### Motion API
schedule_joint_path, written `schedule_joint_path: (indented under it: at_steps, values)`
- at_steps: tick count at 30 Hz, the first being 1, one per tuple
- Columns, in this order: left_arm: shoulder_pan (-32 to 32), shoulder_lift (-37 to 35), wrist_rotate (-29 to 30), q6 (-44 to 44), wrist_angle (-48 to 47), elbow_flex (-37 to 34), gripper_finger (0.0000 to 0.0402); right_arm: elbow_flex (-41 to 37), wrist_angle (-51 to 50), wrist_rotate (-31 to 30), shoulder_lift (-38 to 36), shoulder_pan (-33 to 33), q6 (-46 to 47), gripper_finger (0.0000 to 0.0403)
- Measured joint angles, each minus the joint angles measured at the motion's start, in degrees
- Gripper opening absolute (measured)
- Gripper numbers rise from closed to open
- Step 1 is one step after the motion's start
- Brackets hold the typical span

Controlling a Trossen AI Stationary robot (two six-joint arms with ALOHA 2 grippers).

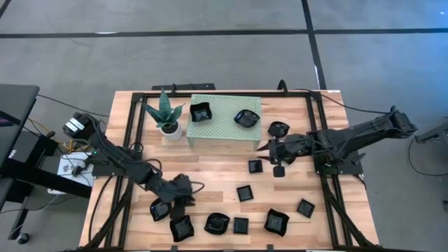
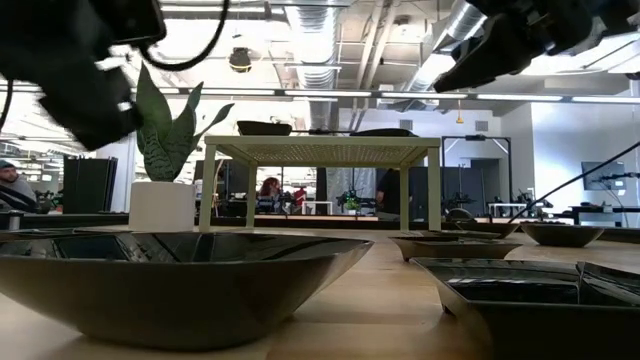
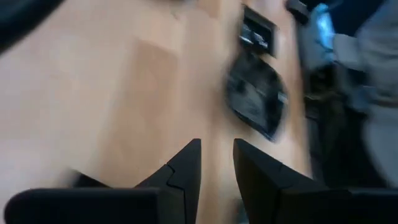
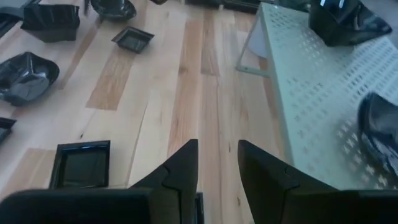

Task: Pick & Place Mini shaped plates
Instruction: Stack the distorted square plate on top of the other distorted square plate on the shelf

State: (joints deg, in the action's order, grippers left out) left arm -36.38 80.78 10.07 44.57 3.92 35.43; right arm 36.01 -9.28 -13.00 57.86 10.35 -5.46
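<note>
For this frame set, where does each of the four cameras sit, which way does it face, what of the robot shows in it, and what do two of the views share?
High view: overhead, straight down on the table; both arms, left gripper, right gripper.
Low view: table height, level across black plates toward the green stand and plant; arms enter from above.
Left wrist view: past its own fingers at wood and blurred plates.
Right wrist view: past its own fingers toward the stand.
Shared: high and right wrist views both show two plates on the stand.

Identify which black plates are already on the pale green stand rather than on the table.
Two: the lobed plate at the stand's plant-side end and the wavy plate at its other end. All others lie on the wooden table.
</note>
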Motion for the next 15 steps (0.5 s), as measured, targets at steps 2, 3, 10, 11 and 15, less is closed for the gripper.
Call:
schedule_joint_path:
  at_steps: [2,3,10,11,15]
  values:
    - [-1.12,0.79,-3.48,4.54,-0.05,0.01,0.0095,0.0,1.59,0.78,1.19,0.0,-0.97,0.0108]
    - [-1.63,1.21,-4.97,6.51,-0.04,0.01,0.0095,0.0,2.54,1.18,1.74,0.0,-0.99,0.0108]
    - [-4.33,2.98,-9.29,14.34,-1.34,0.01,0.0095,1.27,2.31,1.21,4.45,0.02,-1.09,0.0108]
    - [-4.65,3.04,-9.2,14.74,-1.95,0.01,0.0095,1.35,2.26,1.21,4.63,0.02,-1.09,0.0108]
    - [-5.72,4.32,-9.49,17.95,-1.95,0.01,0.0095,1.51,2.03,1.19,5.25,0.0,-1.11,0.0108]
